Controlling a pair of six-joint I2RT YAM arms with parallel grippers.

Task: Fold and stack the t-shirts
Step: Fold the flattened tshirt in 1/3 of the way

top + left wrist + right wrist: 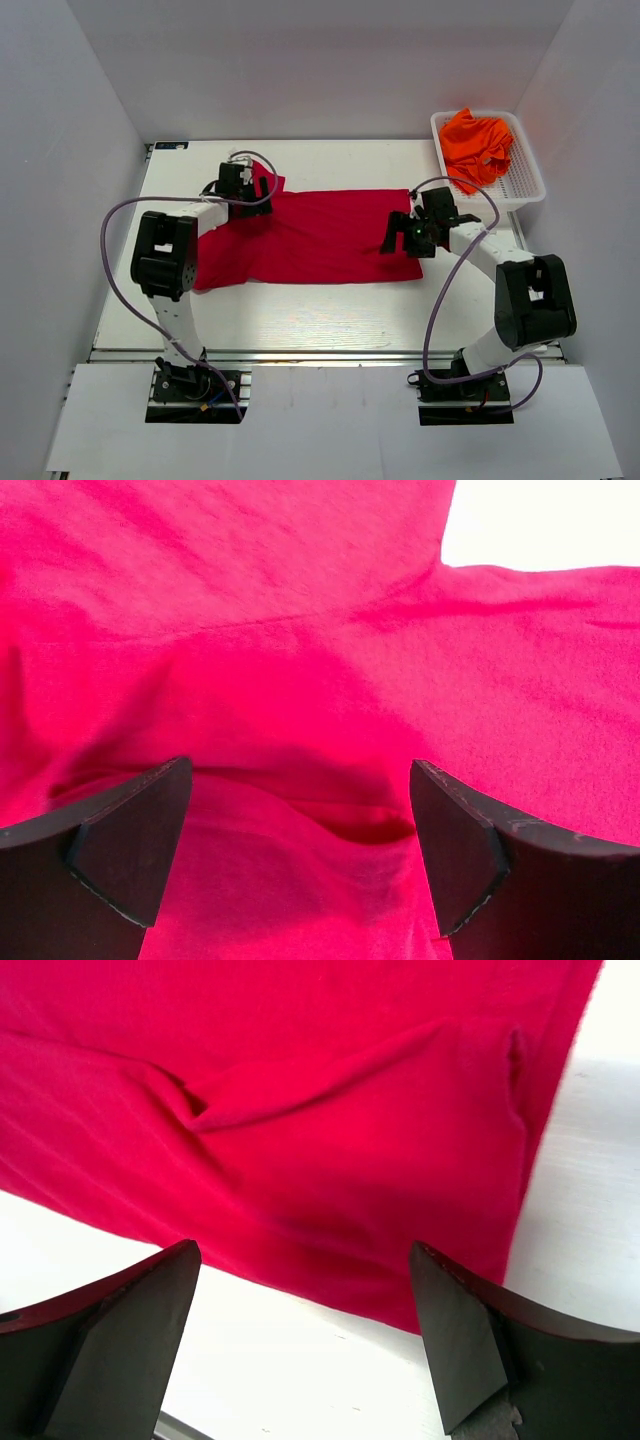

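While both arms rise from their bases at the near edge of the white table (330, 315), the left arm (165, 262) reaches up along the left side and the right arm (530, 298) bends in from the right. Between them, across the middle of the table, the crimson t-shirt (320, 235) lies spread out sideways in soft creases, its straight hem edge to the right and its sleeves to the left. The right gripper (300, 1260) hangs over the near right corner of that shirt, its fingers (120, 1340) spread wide with nothing between them. Below it I see the hem corner, a puckered wrinkle in the cloth, and bare table just beside the edge. Farther back on the left, the left gripper (300, 775) hovers over the shoulder and sleeve end of the same shirt. Its fingers (110, 850) are likewise wide apart and pinching nothing, with a low ridge of red cloth under the gap; whether the tips touch the fabric I cannot tell. At the far right corner, well apart from the red shirt, a white mesh basket (528, 188) holds the orange t-shirts (478, 145) in a crumpled heap, and I cannot tell how many there are.
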